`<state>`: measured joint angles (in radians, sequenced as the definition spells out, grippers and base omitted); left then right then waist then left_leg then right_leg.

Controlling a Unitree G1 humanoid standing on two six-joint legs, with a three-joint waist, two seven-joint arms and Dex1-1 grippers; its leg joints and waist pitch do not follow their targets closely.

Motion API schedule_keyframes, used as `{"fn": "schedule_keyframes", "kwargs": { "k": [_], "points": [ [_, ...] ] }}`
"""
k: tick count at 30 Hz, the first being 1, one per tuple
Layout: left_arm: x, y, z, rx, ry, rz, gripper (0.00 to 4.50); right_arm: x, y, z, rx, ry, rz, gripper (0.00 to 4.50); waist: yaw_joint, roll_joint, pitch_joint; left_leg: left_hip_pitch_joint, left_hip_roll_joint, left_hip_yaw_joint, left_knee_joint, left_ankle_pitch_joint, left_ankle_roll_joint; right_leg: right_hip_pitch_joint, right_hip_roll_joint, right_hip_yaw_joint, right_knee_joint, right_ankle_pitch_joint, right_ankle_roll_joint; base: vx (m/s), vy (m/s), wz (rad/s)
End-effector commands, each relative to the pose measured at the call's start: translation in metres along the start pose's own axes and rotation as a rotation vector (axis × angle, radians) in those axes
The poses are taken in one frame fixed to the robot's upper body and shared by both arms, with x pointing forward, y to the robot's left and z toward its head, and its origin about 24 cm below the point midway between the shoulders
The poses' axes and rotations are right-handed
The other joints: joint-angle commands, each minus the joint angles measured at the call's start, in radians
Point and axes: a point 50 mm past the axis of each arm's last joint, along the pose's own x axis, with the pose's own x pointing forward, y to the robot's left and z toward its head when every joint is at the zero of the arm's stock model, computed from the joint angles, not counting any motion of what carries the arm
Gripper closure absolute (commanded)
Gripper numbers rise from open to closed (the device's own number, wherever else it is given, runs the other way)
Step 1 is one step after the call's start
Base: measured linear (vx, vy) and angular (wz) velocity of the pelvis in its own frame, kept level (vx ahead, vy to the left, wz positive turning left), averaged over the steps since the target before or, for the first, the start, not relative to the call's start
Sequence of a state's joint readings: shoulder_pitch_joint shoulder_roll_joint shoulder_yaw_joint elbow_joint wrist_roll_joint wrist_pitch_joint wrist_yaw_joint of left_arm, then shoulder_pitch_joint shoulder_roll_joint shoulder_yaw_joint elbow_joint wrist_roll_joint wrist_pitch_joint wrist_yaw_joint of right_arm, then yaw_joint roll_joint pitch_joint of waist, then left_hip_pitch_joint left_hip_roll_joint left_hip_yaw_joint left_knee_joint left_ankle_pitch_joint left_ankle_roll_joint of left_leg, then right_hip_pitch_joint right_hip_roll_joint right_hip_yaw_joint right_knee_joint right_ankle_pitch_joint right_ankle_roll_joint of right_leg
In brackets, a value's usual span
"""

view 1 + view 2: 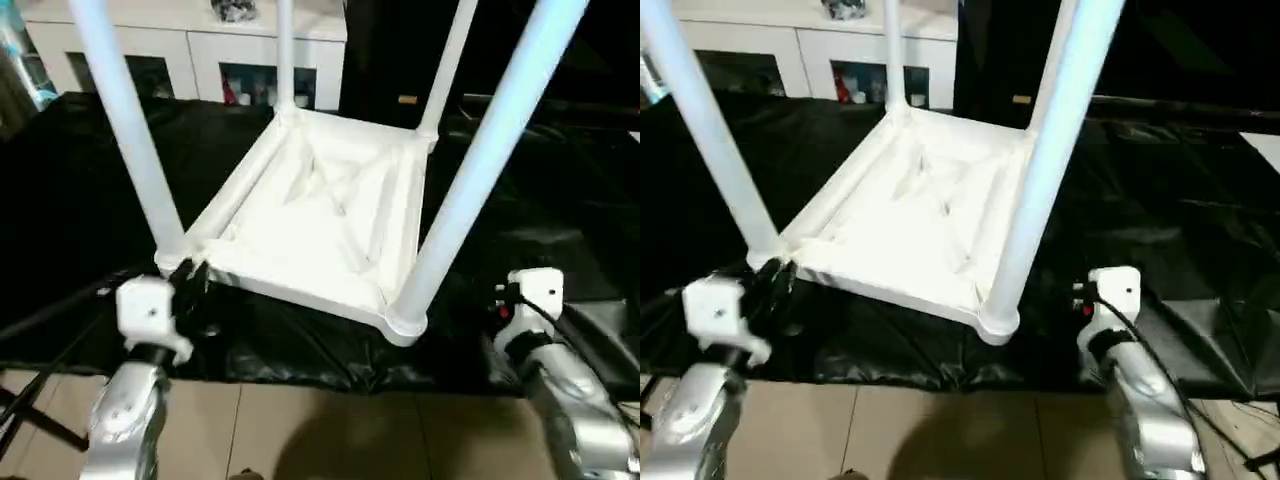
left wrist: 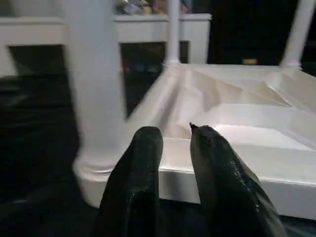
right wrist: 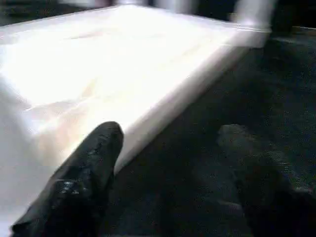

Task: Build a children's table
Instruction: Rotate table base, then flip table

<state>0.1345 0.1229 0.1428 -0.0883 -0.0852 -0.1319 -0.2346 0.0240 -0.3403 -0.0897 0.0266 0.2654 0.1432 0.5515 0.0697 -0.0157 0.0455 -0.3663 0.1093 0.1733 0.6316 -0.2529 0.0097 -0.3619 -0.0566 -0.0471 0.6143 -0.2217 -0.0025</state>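
The children's table (image 1: 330, 215) lies upside down on the black-covered desk (image 1: 80, 200), its top flat on the cover and ribbed underside facing up. All four legs are seated in the round corner sockets and stand upright, rising out of the head views; the long axis of each leg is vertical. The rectangular top sits turned at an angle, one corner toward the robot's right side.

The left gripper (image 2: 175, 148) is at the near-left corner, just beside the base of the near-left leg (image 1: 125, 120). In the left wrist view its two fingers (image 2: 138, 187) stand a little apart, tips close to the raised rim, with nothing between them: released. Whether the tips touch the rim cannot be told.

The right gripper (image 3: 173, 163) is off the near-right corner, beside the near-right leg (image 1: 480, 160). In its wrist view the fingers stand wide apart over the black cover, one finger (image 3: 84, 177) close along the white rim, gripping nothing: released.

The table is smooth white plastic; legs are long tapered tubes, the underside moulded with diagonal ribs. The desk cover is glossy, creased black sheeting. White cabinets (image 1: 190, 55) stand behind; the floor (image 1: 330, 435) is pale tile.
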Motion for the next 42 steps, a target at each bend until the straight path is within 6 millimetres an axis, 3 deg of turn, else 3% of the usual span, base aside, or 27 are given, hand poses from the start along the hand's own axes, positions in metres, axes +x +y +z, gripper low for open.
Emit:
{"fn": "schedule_keyframes", "kwargs": {
  "k": [1, 2, 7, 10, 16, 18, 21, 23, 24, 26, 27, 28, 29, 31, 33, 35, 36, 39, 40, 42],
  "points": [
    [-0.001, 0.001, 0.005, 0.0, -0.035, 0.012, 2.98, -0.002, 0.007, 0.006, -0.008, -0.021, 0.117, 0.72, 0.008, 0.003, -0.028, 0.011, 0.141, -0.066, -0.112, -0.256, 0.017, 0.021, -0.128, 0.073, -0.091, -0.221, -0.186, 0.0, 0.0, 0.0],
    [-0.002, 0.0, 0.004, 0.005, -0.041, 0.002, 2.89, -0.006, 0.009, 0.007, -0.021, -0.008, 0.173, 0.47, 0.007, 0.005, -0.03, 0.009, 0.14, -0.066, -0.111, -0.24, 0.021, 0.021, -0.124, 0.069, -0.087, -0.193, -0.194, 0.0, 0.0, 0.0],
    [-0.003, 0.008, -0.003, 0.016, -0.026, 0.01, 2.51, -0.016, 0.01, 0.006, -0.048, 0.048, 0.312, 0.17, 0.009, 0.004, -0.036, 0.007, 0.139, -0.067, -0.106, -0.178, 0.047, 0.026, -0.122, 0.065, -0.073, -0.078, -0.209, 0.0, 0.0, 0.0],
    [-0.002, 0.024, -0.006, 0.025, -0.036, 0.096, 2.14, -0.023, 0.009, 0.007, -0.067, 0.077, 0.412, 0.0, 0.009, 0.004, -0.039, 0.009, 0.139, -0.065, -0.101, -0.151, 0.069, 0.028, -0.123, 0.063, -0.068, -0.02, -0.227, 0.0, 0.0, 0.0],
    [0.0, 0.034, -0.008, 0.033, -0.036, 0.147, 1.65, -0.023, 0.011, 0.01, -0.077, 0.081, 0.461, 0.0, 0.014, 0.003, -0.037, 0.011, 0.141, -0.065, -0.103, -0.168, 0.071, 0.025, -0.125, 0.062, -0.07, -0.045, -0.241, 0.0, 0.0, 0.0],
    [0.004, 0.043, -0.008, 0.05, -0.034, 0.184, 1.63, -0.016, 0.013, 0.013, -0.098, 0.055, 0.444, 0.0, 0.017, 0.002, -0.036, 0.013, 0.14, -0.064, -0.103, -0.173, 0.066, 0.024, -0.125, 0.063, -0.071, -0.057, -0.236, 0.0, 0.0, 0.0],
    [0.011, 0.05, -0.008, 0.067, -0.032, 0.195, 1.23, 0.0, 0.017, 0.013, -0.117, 0.018, 0.405, 0.0, 0.011, 0.002, -0.034, 0.012, 0.134, -0.066, -0.106, -0.198, 0.04, 0.02, -0.125, 0.062, -0.074, -0.123, -0.227, 0.0, 0.0, 0.0],
    [0.02, 0.056, -0.007, 0.091, -0.026, 0.187, 1.18, 0.014, 0.024, 0.012, -0.081, -0.001, 0.402, 0.0, 0.013, 0.002, -0.035, 0.02, 0.135, -0.064, -0.106, -0.211, 0.021, 0.012, -0.124, 0.064, -0.077, -0.151, -0.225, 0.0, 0.0, 0.0],
    [0.022, 0.058, -0.007, 0.094, -0.025, 0.183, 0.93, 0.016, 0.027, 0.012, -0.075, -0.004, 0.406, 0.0, 0.012, -0.002, -0.035, 0.019, 0.135, -0.064, -0.108, -0.211, 0.014, 0.015, -0.123, 0.064, -0.074, -0.145, -0.226, 0.0, 0.0, 0.0],
    [0.025, 0.058, -0.007, 0.084, -0.023, 0.169, 0.81, 0.018, 0.029, 0.012, -0.078, -0.009, 0.406, 0.0, 0.016, 0.002, -0.04, 0.02, 0.138, -0.063, -0.107, -0.172, 0.009, 0.015, -0.122, 0.063, -0.066, -0.08, -0.226, 0.0, 0.0, 0.0],
    [0.034, 0.055, -0.008, 0.056, -0.01, 0.094, 0.81, 0.023, 0.032, 0.012, -0.064, -0.024, 0.397, 0.0, 0.019, -0.005, -0.042, 0.018, 0.137, -0.062, -0.107, -0.143, 0.019, 0.018, -0.125, 0.063, -0.06, -0.04, -0.231, 0.0, 0.0, 0.0],
    [0.034, 0.055, -0.008, 0.056, -0.01, 0.094, 0.81, 0.023, 0.032, 0.012, -0.064, -0.024, 0.397, 0.0, 0.021, 0.0, -0.045, 0.022, 0.135, -0.059, -0.104, -0.121, 0.021, 0.014, -0.122, 0.062, -0.057, -0.009, -0.234, 0.0, 0.0, 0.0],
    [0.04, 0.054, -0.01, 0.054, 0.004, 0.057, 0.81, 0.025, 0.034, 0.012, -0.054, -0.035, 0.388, 0.0, 0.019, -0.009, -0.046, 0.02, 0.137, -0.06, -0.105, -0.11, 0.024, 0.018, -0.122, 0.06, -0.055, 0.01, -0.236, 0.0, 0.0, 0.0],
    [0.051, 0.051, -0.013, 0.071, 0.04, -0.003, 0.81, 0.03, 0.035, 0.011, -0.037, -0.051, 0.364, 0.0, 0.02, -0.003, -0.046, 0.024, 0.133, -0.057, -0.105, -0.104, 0.023, 0.011, -0.12, 0.059, -0.053, 0.022, -0.237, 0.0, 0.0, 0.0],
    [0.069, 0.051, -0.018, 0.062, 0.106, -0.05, 0.81, 0.034, 0.027, 0.01, -0.037, -0.064, 0.278, 0.0, 0.017, -0.003, -0.044, 0.026, 0.133, -0.056, -0.11, -0.138, 0.0, 0.01, -0.123, 0.06, -0.055, -0.002, -0.236, 0.0, 0.0, 0.0],
    [0.074, 0.05, -0.018, 0.046, 0.12, -0.062, 0.81, 0.034, 0.023, 0.011, -0.033, -0.068, 0.249, 0.0, 0.017, -0.007, -0.046, 0.027, 0.134, -0.057, -0.112, -0.146, -0.026, 0.015, -0.126, 0.059, -0.053, 0.004, -0.244, 0.0, 0.0, 0.0],
    [0.081, 0.046, -0.014, 0.031, 0.112, -0.086, 0.81, 0.033, 0.015, 0.011, -0.028, -0.072, 0.202, 0.0, 0.015, -0.004, -0.047, 0.022, 0.135, -0.056, -0.111, -0.136, -0.025, 0.02, -0.128, 0.06, -0.049, 0.035, -0.249, 0.0, 0.0, 0.0],
    [0.094, 0.037, -0.007, -0.026, 0.094, -0.121, 0.81, 0.027, -0.002, 0.012, -0.027, -0.079, 0.097, 0.0, 0.021, 0.001, -0.05, 0.028, 0.134, -0.05, -0.103, -0.093, -0.01, 0.018, -0.13, 0.059, -0.046, 0.1, -0.274, 0.0, 0.0, 0.0],
    [0.094, 0.037, -0.007, -0.026, 0.094, -0.121, 0.81, 0.027, -0.002, 0.012, -0.027, -0.079, 0.097, 0.0, 0.02, -0.003, -0.049, 0.024, 0.133, -0.049, -0.104, -0.095, -0.007, 0.021, -0.13, 0.06, -0.047, 0.099, -0.276, 0.0, 0.0, 0.0],
    [0.099, 0.03, -0.01, -0.027, 0.121, -0.144, 0.81, 0.022, -0.016, 0.012, -0.03, -0.073, 0.018, 0.0, 0.02, 0.006, -0.049, 0.023, 0.134, -0.051, -0.104, -0.101, -0.002, 0.023, -0.131, 0.059, -0.046, 0.096, -0.279, 0.0, 0.0, 0.0]
  ]
}}
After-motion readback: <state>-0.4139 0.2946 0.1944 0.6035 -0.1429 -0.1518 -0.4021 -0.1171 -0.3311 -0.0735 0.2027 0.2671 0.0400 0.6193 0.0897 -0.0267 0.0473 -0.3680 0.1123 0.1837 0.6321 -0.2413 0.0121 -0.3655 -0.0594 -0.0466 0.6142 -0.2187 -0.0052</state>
